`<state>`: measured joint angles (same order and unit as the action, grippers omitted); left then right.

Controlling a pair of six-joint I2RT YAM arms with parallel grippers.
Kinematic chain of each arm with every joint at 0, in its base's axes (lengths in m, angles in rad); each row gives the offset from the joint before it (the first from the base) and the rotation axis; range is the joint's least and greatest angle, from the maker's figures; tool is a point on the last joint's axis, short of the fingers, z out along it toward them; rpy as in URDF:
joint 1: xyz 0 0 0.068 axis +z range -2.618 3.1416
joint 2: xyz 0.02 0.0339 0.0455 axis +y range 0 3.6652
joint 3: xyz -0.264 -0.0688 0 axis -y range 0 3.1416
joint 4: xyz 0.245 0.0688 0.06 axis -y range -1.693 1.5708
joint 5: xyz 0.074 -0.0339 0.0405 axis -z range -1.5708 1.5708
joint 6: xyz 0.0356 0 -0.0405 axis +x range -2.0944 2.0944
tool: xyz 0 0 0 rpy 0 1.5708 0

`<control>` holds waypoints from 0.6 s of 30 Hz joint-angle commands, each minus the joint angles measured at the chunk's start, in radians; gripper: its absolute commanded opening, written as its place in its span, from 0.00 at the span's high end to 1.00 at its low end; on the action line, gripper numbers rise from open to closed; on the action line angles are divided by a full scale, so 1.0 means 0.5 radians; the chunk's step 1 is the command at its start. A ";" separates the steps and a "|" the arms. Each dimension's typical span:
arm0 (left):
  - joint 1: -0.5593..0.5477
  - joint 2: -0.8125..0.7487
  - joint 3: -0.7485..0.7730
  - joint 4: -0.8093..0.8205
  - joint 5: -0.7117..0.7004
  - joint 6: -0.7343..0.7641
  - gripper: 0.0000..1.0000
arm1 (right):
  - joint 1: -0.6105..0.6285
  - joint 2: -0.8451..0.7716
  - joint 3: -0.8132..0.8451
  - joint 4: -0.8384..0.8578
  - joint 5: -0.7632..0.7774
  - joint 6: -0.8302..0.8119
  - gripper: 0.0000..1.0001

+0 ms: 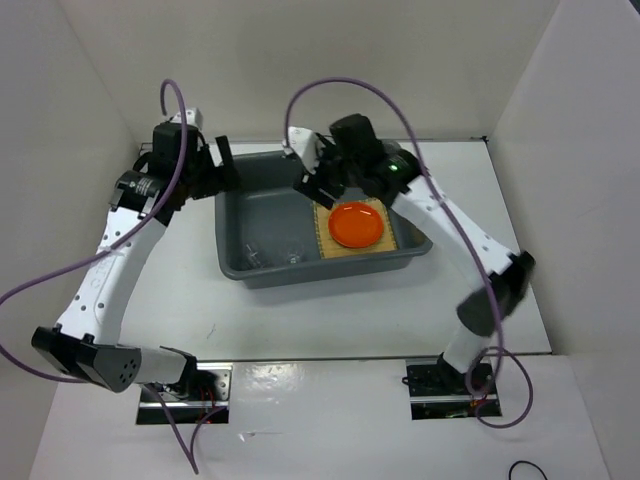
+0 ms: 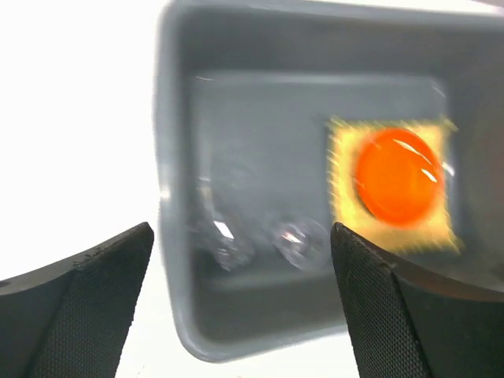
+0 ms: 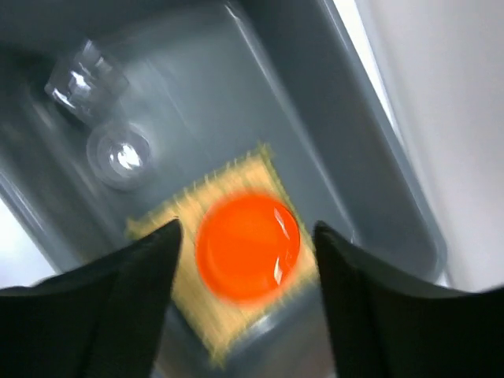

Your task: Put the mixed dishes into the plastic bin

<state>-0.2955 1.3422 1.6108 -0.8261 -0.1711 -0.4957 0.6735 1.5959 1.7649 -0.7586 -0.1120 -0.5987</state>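
Plate (image 1: 357, 225) is sitting on mat (image 1: 326, 246) at the right end of bin (image 1: 300, 277), directly under right gripper (image 3: 246, 232), jaws spread wide. Cups (image 1: 256, 257) are lying near-left inside (blurry). Left gripper (image 2: 242, 230) is hovering by the far-left rim, also wide.

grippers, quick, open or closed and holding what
Left gripper: open, holding nothing.
Right gripper: open, holding nothing.

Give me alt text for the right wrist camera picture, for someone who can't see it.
A small orange plate sits on a square yellow woven mat inside the blue-grey plastic bin, framed by the open right gripper. Two tiny clear cups rest on the bin floor beside the mat.
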 commanded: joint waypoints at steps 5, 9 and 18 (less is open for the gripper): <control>0.253 0.086 -0.071 -0.099 -0.250 -0.024 0.00 | 0.064 1.285 1.395 -0.296 -0.586 0.041 0.07; 0.296 0.208 -0.071 -0.186 -0.199 -0.184 0.00 | 0.064 1.398 1.330 -0.029 -0.770 -0.091 0.02; 0.544 0.197 0.092 -0.406 -0.023 -0.184 0.00 | -0.012 1.615 1.333 0.091 -1.509 -0.054 0.02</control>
<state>-0.0612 1.4708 1.5986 -0.9752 -0.2184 -0.5636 0.6884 2.3802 2.3913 -0.7822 -0.6651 -0.6552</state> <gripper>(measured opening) 0.998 0.975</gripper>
